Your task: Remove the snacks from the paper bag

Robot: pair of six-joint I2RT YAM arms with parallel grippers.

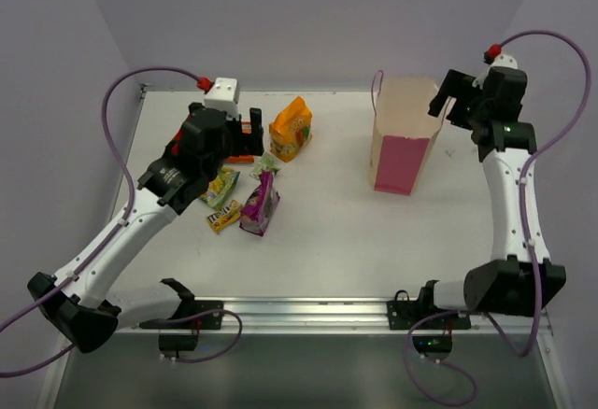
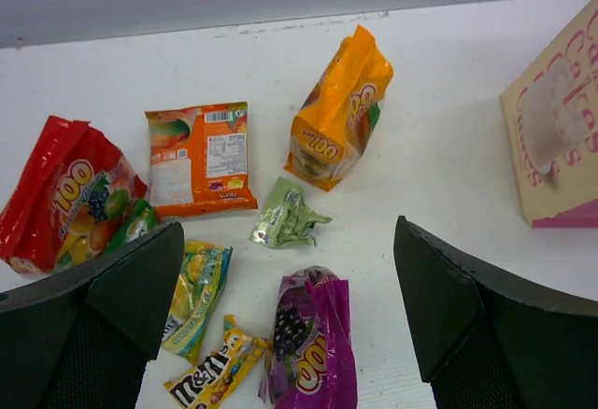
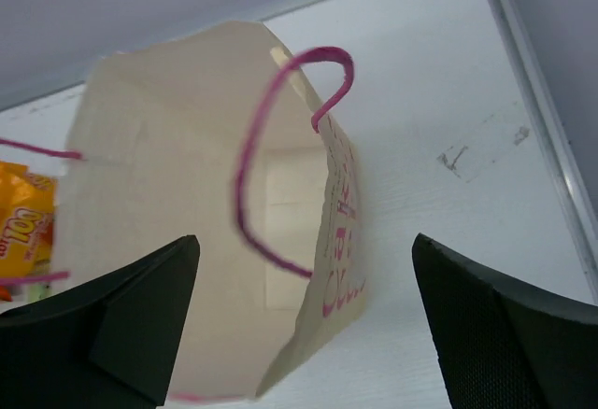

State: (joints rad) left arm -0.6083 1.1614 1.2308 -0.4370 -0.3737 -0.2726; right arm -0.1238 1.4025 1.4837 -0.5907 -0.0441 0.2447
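The paper bag (image 1: 404, 133) stands upright at the back right, with pink sides and cream faces. My right gripper (image 1: 447, 101) is open above its right rim. In the right wrist view the bag's mouth (image 3: 187, 194) and pink cord handle (image 3: 280, 148) lie between the open fingers, and its cream inside shows no packet. The snacks lie on the table to the left: red (image 2: 65, 199), flat orange (image 2: 196, 159), puffed orange (image 2: 339, 115), pale green (image 2: 285, 218), green-yellow (image 2: 196, 292), yellow bar wrapper (image 2: 215, 376), purple (image 2: 313, 344). My left gripper (image 2: 288, 241) hovers open and empty over them.
The white table (image 1: 327, 232) has a flat edge at the back and a metal rail along the near edge. The purple wall stands close behind the bag. The right table edge (image 3: 533, 119) runs near the bag.
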